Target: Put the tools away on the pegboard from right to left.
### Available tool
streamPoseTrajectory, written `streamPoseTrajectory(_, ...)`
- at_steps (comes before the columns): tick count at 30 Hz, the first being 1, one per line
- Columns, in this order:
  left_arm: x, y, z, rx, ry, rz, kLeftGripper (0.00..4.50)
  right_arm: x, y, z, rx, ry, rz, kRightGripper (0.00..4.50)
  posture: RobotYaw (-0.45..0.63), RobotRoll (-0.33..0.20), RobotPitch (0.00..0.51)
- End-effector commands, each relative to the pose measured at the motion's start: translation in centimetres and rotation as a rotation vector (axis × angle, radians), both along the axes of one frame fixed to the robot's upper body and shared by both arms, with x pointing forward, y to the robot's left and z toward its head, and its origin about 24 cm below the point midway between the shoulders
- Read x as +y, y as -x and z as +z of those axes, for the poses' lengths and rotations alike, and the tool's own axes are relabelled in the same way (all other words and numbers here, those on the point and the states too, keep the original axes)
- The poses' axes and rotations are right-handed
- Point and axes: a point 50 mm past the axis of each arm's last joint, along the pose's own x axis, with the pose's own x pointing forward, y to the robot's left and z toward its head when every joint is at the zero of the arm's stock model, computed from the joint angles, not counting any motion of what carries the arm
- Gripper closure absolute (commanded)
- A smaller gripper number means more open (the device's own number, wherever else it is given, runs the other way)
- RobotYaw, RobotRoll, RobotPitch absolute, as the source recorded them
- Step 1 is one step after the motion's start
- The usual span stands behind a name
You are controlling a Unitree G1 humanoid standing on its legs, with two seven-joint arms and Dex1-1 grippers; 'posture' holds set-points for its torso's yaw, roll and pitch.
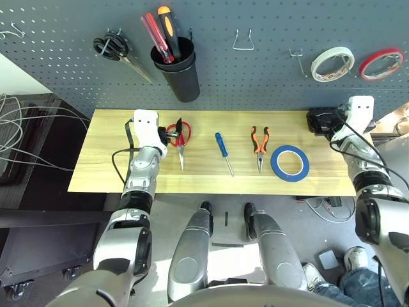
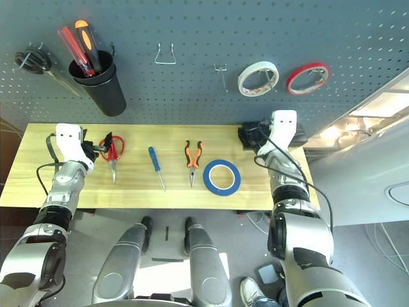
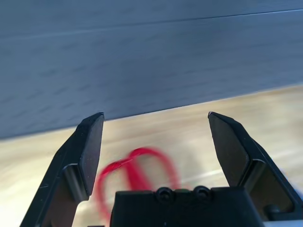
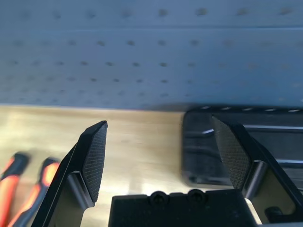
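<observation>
Basically none of the table tools are hung yet: blue tape roll (image 1: 290, 162), pliers (image 1: 259, 144), screwdriver (image 1: 223, 152) and red scissors (image 1: 178, 138) all lie on the table (image 1: 96, 166), below the pegboard (image 1: 268, 25). Our left gripper (image 3: 158, 142) and right gripper (image 4: 161, 146) gape wide, empty. Tape goes first.

I cannot read any text, label, brand or number on the tools, the board or the table.
</observation>
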Motion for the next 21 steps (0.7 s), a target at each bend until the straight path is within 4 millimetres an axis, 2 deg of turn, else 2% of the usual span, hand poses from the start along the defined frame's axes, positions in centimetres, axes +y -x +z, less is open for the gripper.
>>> streamPoseTrajectory(1, -2.0, 0.8, -0.2, 0.032, -0.061, -0.201, 0.02, 0.8, 1.2, -2.3, 0.177, 0.003, 0.087, 0.00, 0.02, 0.000, 0.350)
streamPoseTrajectory(5, -3.7, 1.7, -0.3, 0.047, -0.140, -0.380, 0.02, 1.6, 2.4, -3.7, 0.326, 0.038, 0.111, 0.00, 0.03, 0.000, 0.350)
streamPoseTrajectory(12, -5.6, 2.7, -0.9, 0.046, -0.198, -0.515, 0.02, 2.4, 3.8, -4.7, 0.460, 0.056, 0.078, 0.00, 0.04, 0.000, 0.356)
streamPoseTrajectory(21, -9.2, 4.4, -2.0, 0.024, -0.299, -0.730, 0.02, 2.8, 5.5, -5.9, 0.584, 0.128, 0.089, 0.00, 0.03, 0.000, 0.409)
